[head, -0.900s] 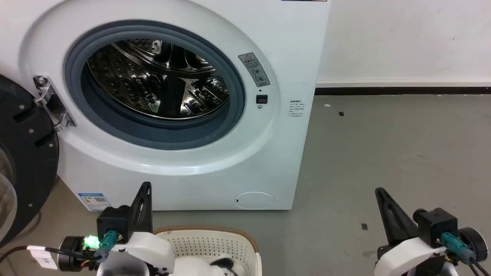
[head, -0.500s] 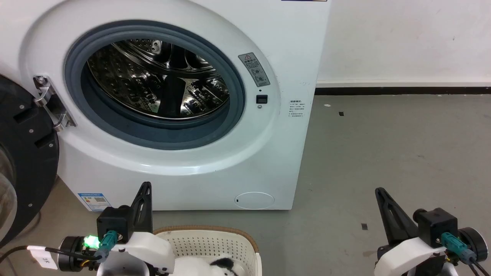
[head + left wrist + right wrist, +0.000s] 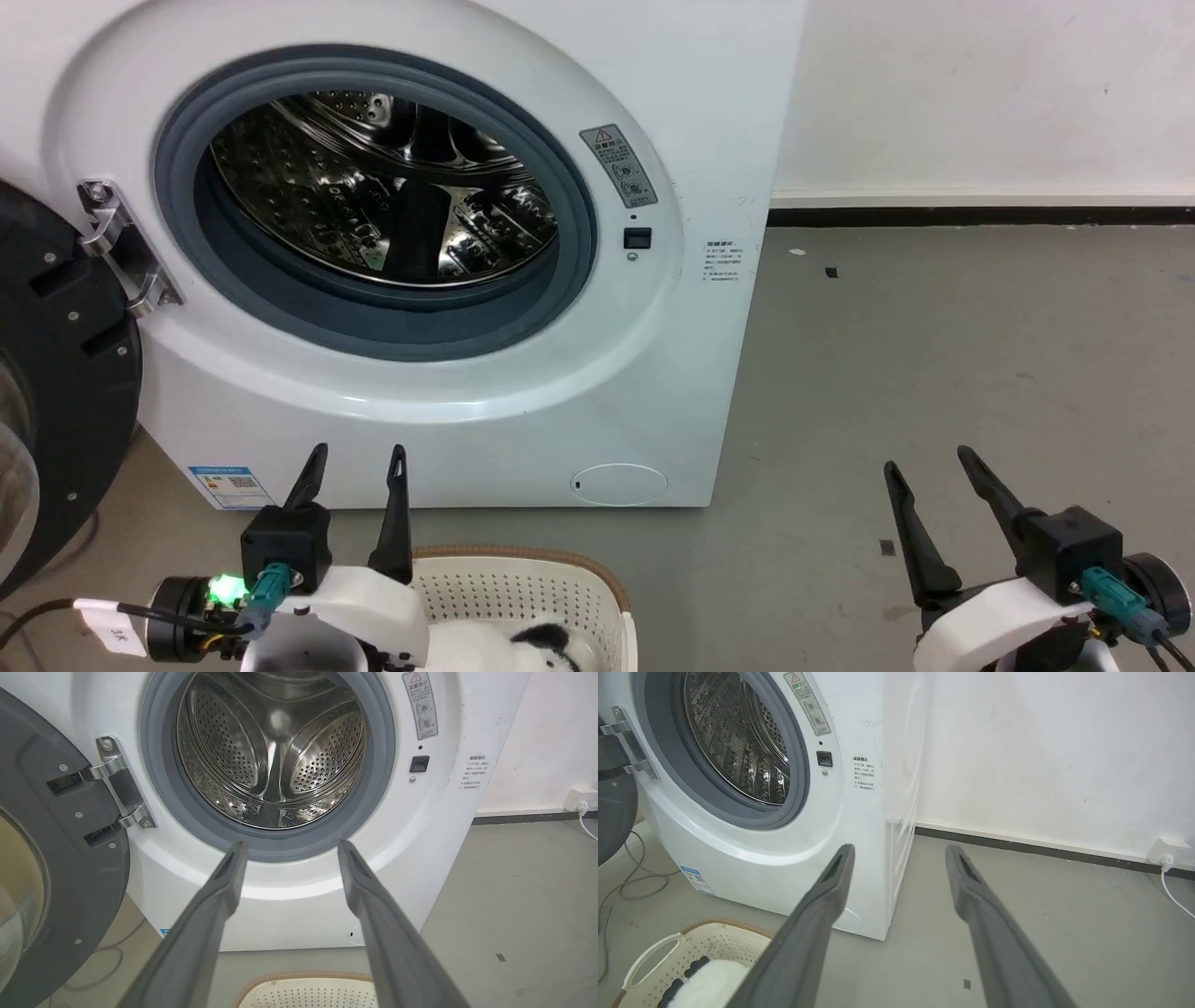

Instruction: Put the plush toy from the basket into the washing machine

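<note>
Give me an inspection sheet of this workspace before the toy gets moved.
Surface: grey concrete floor.
Job's things: fluffy black-and-white plush toy lying in the cream perforated plastic basket with brown rim; large white front-loading washing machine, black-rimmed round door swung open, steel drum empty.
Clutter: small dark marks on the floor.
Grippers: left gripper and right gripper both open, holding nothing.
Cables: dark cable on the floor beside the machine; white cable at a wall socket.
Surroundings: white wall, dark skirting strip.
</note>
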{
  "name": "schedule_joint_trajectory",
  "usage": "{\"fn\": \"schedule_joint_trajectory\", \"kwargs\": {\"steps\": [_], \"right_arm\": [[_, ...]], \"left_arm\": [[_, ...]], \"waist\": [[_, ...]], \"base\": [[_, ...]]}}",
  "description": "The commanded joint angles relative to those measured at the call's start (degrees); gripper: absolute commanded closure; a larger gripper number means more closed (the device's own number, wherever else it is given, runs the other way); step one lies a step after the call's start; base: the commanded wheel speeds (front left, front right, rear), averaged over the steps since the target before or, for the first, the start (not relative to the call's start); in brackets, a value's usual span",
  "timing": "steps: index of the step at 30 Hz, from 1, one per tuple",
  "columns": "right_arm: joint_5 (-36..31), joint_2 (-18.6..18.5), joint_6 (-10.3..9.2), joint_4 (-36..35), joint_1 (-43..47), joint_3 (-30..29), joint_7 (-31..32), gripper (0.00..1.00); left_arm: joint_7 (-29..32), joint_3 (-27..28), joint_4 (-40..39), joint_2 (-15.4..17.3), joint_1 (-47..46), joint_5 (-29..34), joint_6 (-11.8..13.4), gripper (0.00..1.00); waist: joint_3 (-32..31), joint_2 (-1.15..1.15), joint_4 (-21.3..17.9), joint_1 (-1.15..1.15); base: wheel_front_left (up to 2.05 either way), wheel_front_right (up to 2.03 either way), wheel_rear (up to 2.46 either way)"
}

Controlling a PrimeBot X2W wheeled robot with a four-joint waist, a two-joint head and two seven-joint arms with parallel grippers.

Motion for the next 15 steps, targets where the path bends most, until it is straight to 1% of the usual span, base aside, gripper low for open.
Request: {"fn": "schedule_joint_trajectory", "kwargs": {"steps": [1,7,15], "right_arm": [[0.50,0.00,0.00,-0.28,-0.13,-0.24,-0.59,0.00],[1.05,0.00,0.00,-0.71,-0.87,-0.79,-1.30,0.00],[2.01,0.00,0.01,-1.36,-2.55,-1.83,-2.25,0.00]], "left_arm": [[-0.56,-0.13,0.44,0.09,-0.51,-0.19,0.34,0.00],[-1.28,-0.74,3.58,0.37,-2.52,-0.53,-0.38,0.00],[-2.24,-1.81,10.22,0.69,-6.51,-0.82,-1.51,0.00]], "waist": [[0.14,0.00,0.03,0.00],[1.68,0.00,0.11,0.00],[4.95,0.00,-0.02,0.00]], "base": [[0.00,0.00,0.00],[0.00,0.00,0.00],[0.00,0.00,0.00]]}}
